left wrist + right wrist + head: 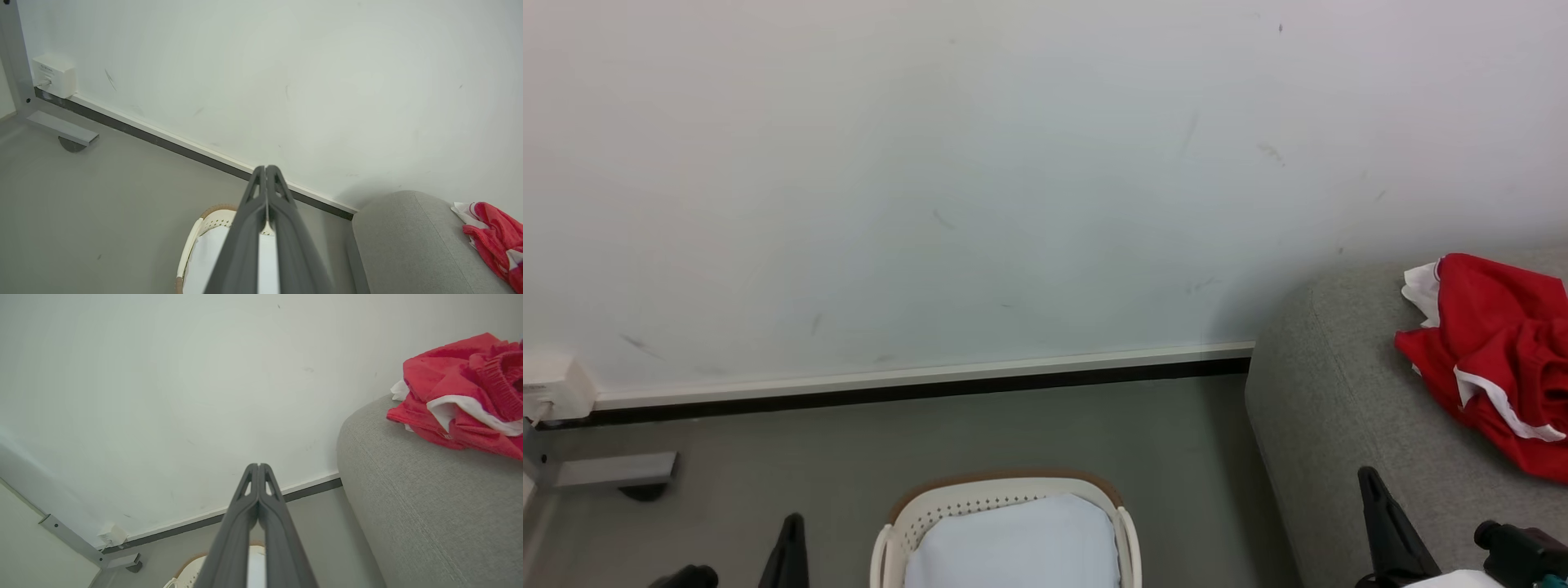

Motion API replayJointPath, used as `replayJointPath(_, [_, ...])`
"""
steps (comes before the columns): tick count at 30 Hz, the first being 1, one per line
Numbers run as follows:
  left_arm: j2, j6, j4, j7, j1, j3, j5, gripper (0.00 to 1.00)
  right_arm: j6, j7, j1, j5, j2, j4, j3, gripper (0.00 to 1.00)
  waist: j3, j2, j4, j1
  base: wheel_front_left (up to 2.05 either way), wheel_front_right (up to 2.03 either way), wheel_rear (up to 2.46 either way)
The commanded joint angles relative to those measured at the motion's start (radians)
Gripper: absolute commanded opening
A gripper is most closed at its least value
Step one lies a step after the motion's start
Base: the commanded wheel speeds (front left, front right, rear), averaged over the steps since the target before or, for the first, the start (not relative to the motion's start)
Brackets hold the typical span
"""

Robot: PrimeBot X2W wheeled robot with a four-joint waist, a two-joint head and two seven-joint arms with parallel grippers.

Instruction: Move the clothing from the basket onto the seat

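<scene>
**left gripper**: the two long dark fingers are pressed together at their tips, with nothing between them. **right gripper**: it is likewise pressed together and empty.

**the basket**: it stands on the floor between the two grippers, nearer the left one. In the left wrist view it lies directly under the fingers. Its brown rim and perforated cream wall enclose a plain white liner.

**the seat**: this light grey woven upholstery has a rounded end and a seam running along it. It lies to the right of the basket. In the head view the right gripper's finger rises over its front part.

**the clothing**: a crumpled heap of bright red fabric with white trim rests on top of the seat. It lies ahead of the right gripper and to its right, well apart from both grippers and from the basket.

**room**: a pale wall with faint grey scuffs stands ahead of both grippers. It meets the smooth grey floor at a white skirting with a dark strip beneath. The seat's rounded end comes close to this wall, and whether it touches cannot be told. Far to the left of the left gripper, a small white box sits at the foot of the wall. A grey metal foot lies on the floor just beside the box.
</scene>
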Motion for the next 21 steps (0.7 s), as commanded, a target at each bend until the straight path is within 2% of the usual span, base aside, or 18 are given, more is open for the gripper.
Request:
replayJointPath(1, [0.006, -0.006, -0.025, 0.012, -0.029, 0.004, -0.054, 0.0, 0.0, 0.011, -0.027, 0.043, -0.001, -0.022, -0.018, 0.0, 0.001, -0.0001, 0.001, 0.0, 0.0, 0.0, 0.0])
replayJointPath(21, [0.008, -0.02, -0.053, 0.085, -0.045, 0.019, -0.338, 0.0, -0.001, 0.086, -0.033, 0.277, 0.019, -0.036, -0.091, 0.0, 0.015, -0.0001, 0.01, 0.0, 0.0, 0.0, 0.0])
